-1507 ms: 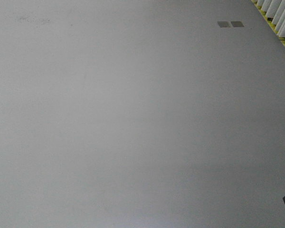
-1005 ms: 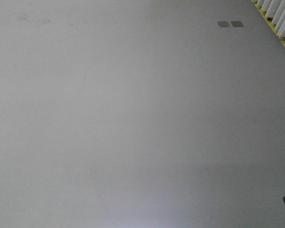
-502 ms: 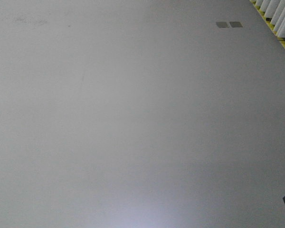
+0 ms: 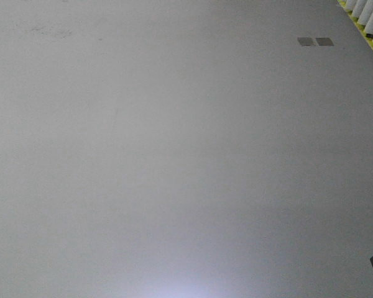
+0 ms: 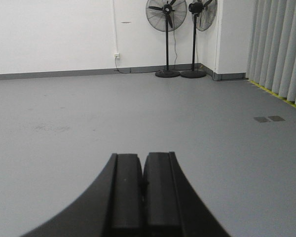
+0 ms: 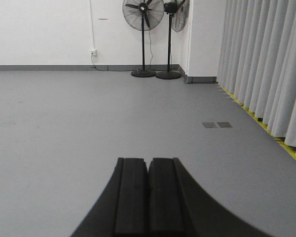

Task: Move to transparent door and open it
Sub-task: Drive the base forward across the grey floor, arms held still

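Left wrist-mounted view: my left claw (image 5: pixel 142 183) pressed together, empty; right claw (image 6: pixel 148 190) likewise, both aimed over grey floor (image 4: pixel 174 155). They're shut for driving, I judge, since the transparent door appears in no view.

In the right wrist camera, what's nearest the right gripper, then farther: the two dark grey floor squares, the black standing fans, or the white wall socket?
From the right gripper:
1. Dark grey floor squares, ahead on the right.
2. Black standing fans, far back.
3. White wall socket, back wall, left.
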